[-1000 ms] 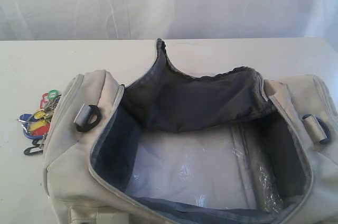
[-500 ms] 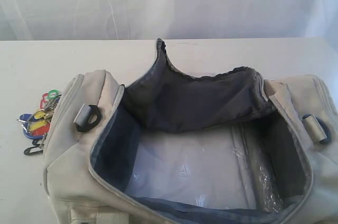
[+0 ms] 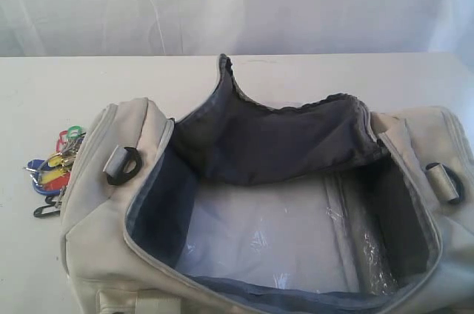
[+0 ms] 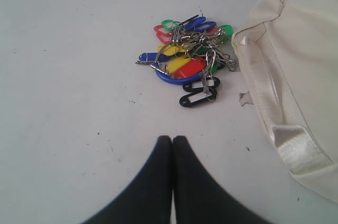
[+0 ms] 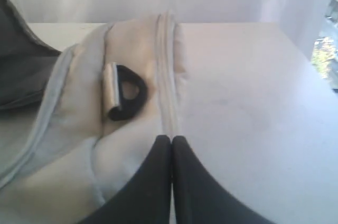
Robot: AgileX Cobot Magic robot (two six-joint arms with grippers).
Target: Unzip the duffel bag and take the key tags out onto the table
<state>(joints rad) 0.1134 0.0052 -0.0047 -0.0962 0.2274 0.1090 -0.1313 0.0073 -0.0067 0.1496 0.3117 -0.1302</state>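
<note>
The key tags are lying on the table, outside the duffel bag and just beside its left end, at about nine o'clock from the bag's open mouth in the exterior view. To my eye they are sitting exactly where the task wants them, so the job is looking as good as finished. They are spreading out as a loose, flat tangle rather than a pile: yellow, red, blue and green tabs and two black ones with white label windows, all hooked together by metal rings and clips, the nearest clip resting just beside the bag's side seam. The bag is gaping wide, its zip undone and its dark grey-blue lining folding back toward twelve o'clock, and that is leaving the inside on view. Only a crinkled clear plastic sheet is lying on the bag's floor, with no tags that I can make out. The left gripper is hanging over bare table near the bunch, fingers pressed together and grasping nothing, so I am judging that it is not going for the tags. The right gripper is hovering at the bag's right end, around three o'clock, close to the black strap ring, likewise clenched on nothing. With the mouth standing fully open, the zip is giving it no work to do.
</note>
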